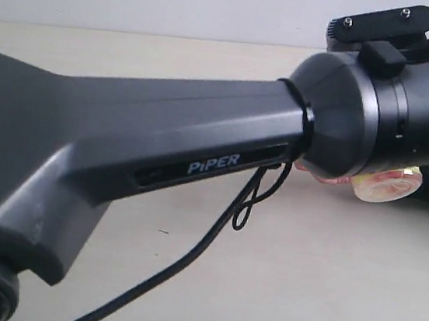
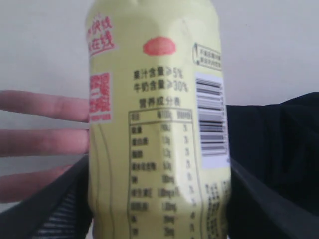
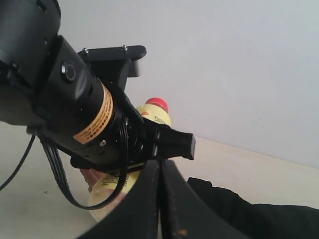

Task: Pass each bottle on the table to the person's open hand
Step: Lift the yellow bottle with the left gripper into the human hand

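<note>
Nearest, filling the exterior view: matte dark-grey left arm (image 1: 125, 126), moulded and angular, lettered PiPER, with a thin black cable (image 1: 187, 259) looping beneath. Beyond it, at far right above the pale table (image 1: 324, 284), holds the yellow bottle (image 2: 157, 129) clamped in the left gripper (image 2: 157, 214), black ribbed fingers on either side. Looks like the handover step: sets the glossy, softly waisted plastic just beside the person's open hand (image 2: 45, 142); contact hard to confirm. Calls next for letting go only once the palm takes the weight. Shows the right gripper (image 3: 160, 199) pressed closed on nothing.
</note>
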